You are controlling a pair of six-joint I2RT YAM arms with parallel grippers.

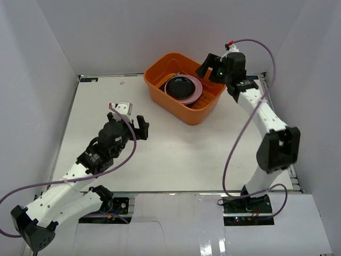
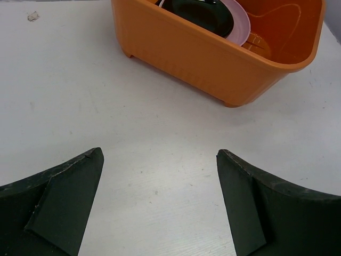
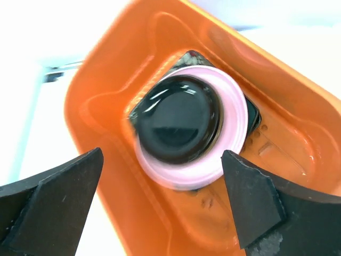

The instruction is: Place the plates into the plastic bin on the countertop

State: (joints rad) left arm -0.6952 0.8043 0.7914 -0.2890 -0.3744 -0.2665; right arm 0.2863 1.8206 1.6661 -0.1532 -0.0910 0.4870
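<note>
The orange plastic bin [image 1: 184, 109] stands at the back of the white countertop [image 1: 176, 154]. Inside it a glossy black plate [image 1: 181, 85] lies on a pink plate [image 1: 196, 95], over a dark square dish whose corners show in the right wrist view [image 3: 254, 118]. The black plate [image 3: 178, 125] and pink plate [image 3: 234, 133] sit below my right gripper [image 3: 160, 184], which hovers open and empty above the bin's right end [image 1: 209, 68]. My left gripper [image 1: 139, 128] is open and empty over bare countertop, short of the bin [image 2: 213, 58]. Other plates are hidden or out of view.
White walls enclose the countertop on three sides. Metal rails run along the countertop's edges [image 1: 64, 128]. A small speck [image 2: 33, 16] lies on the surface at the far left in the left wrist view.
</note>
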